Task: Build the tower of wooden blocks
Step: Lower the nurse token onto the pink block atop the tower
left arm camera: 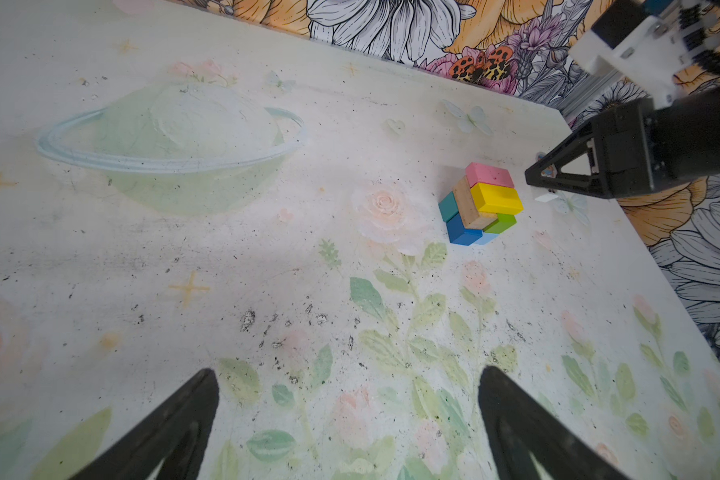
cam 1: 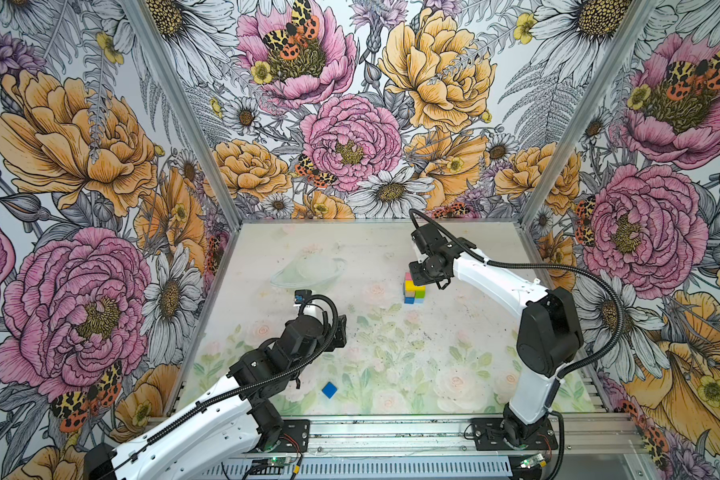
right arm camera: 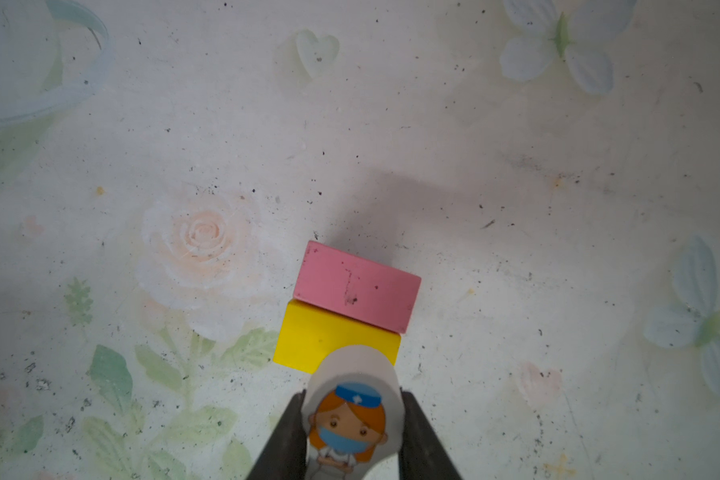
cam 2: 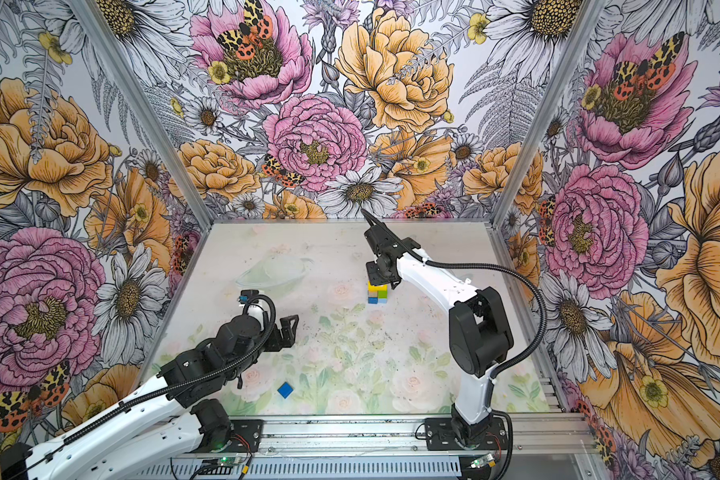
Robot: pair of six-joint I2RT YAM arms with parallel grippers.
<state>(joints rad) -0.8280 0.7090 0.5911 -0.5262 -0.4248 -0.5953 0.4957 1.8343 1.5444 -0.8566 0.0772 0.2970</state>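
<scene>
Floral table [cam 1: 371,249] — tower [cam 1: 414,289] just below right gripper [right arm camera: 353,397], clamped on a figure [right arm camera: 350,432]; left gripper [left arm camera: 348,374] wide.

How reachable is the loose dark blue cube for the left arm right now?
Probably yes. The left gripper is open and empty, and the dark blue cube lies alone on the table on that arm's side, nothing over it. It sits close to the arm's base, though.

The left arm [cam 1: 192,432] and the right arm [cam 1: 487,278] have smooth white shells and chunky black joints. A bumpy black cable [cam 1: 549,265] runs along each. The right claw [left arm camera: 531,176] has black fingers [left arm camera: 570,190] like hollow triangles.
</scene>
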